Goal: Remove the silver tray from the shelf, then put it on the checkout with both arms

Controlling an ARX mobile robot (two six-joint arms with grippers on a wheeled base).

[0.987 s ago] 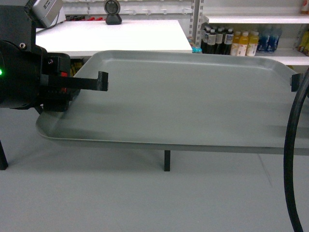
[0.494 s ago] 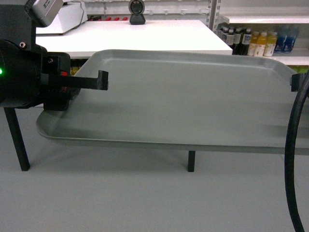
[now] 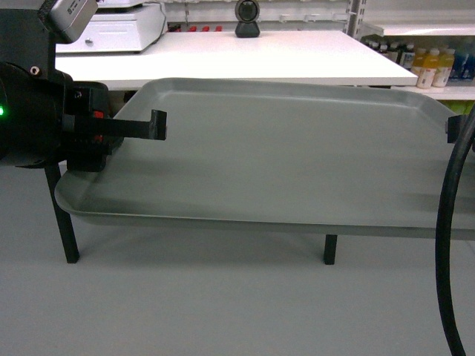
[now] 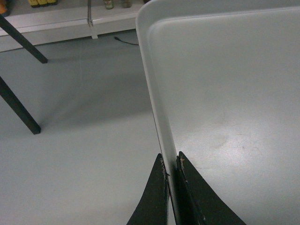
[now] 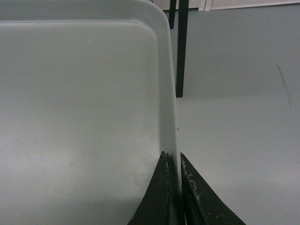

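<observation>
Large flat dull-silver rectangular tray (image 3: pixel 282 156) held level in the air — long axis left-to-right, before the white tabletop checkout (image 3: pixel 245 55). Left gripper (image 4: pixel 172 187) and right gripper (image 5: pixel 172 187) are clamped on opposite short rims.

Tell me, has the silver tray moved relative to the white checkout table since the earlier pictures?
Yes. In the head view the silver tray stays in the same spot, but the checkout with its webcam has slid rightwards behind it, so the tray has moved left relative to the table.
</observation>
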